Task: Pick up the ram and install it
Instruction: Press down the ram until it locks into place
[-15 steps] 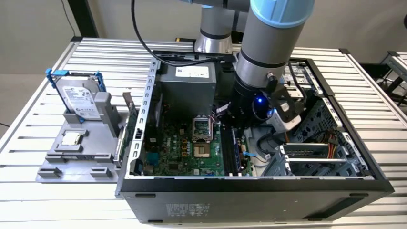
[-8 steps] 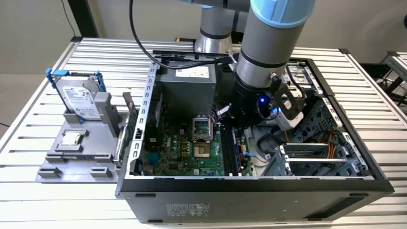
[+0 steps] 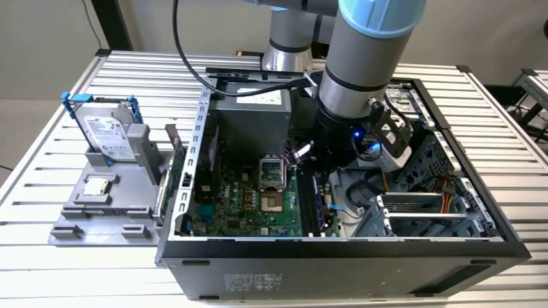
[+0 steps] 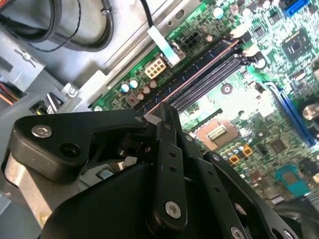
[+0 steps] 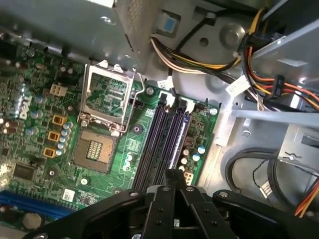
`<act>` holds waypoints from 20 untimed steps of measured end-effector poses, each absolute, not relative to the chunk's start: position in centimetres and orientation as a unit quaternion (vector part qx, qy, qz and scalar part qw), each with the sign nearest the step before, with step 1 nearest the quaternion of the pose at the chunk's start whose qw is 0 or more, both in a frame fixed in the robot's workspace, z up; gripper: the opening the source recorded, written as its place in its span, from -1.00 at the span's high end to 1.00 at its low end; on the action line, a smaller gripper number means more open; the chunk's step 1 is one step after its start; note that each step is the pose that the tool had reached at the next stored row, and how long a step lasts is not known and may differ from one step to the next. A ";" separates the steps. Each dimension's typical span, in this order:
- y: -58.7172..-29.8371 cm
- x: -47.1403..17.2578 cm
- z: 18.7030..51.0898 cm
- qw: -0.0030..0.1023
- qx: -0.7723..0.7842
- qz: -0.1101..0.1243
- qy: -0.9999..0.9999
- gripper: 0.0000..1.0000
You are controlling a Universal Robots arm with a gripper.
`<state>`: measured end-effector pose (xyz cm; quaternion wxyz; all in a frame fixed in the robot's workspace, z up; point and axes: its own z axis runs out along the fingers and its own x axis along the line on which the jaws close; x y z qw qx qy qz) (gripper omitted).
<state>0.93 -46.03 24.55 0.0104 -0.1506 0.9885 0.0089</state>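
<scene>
The ram (image 5: 180, 138) is a slim dark stick standing on edge along the outermost of the black motherboard slots (image 5: 158, 142), next to the board's edge. In the second wrist view the ram (image 4: 199, 69) shows as a thin edge running along the slots. My gripper (image 5: 174, 175) is directly over the ram, its black fingers (image 4: 167, 149) drawn together on the stick's top edge. In the exterior view the arm reaches down into the open computer case (image 3: 342, 247), and the gripper (image 3: 324, 170) sits low above the slots, mostly hidden by the wrist.
The empty processor socket (image 5: 107, 99) lies beside the slots. Bundled cables (image 5: 199, 62) and a metal drive cage (image 3: 428, 205) crowd the other side. Outside the case, a grey holder (image 3: 102, 212) carries a silver hard drive (image 3: 107, 131) and a small square chip (image 3: 94, 186).
</scene>
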 end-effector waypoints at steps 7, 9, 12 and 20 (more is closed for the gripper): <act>-46.0 0.9 24.5 0.010 -0.209 0.010 0.978 1.00; -46.0 0.9 24.5 0.010 -0.221 0.010 0.975 1.00; -46.0 1.0 24.5 0.010 -0.239 0.010 0.971 1.00; -46.0 1.0 24.5 0.009 -0.279 0.013 0.960 1.00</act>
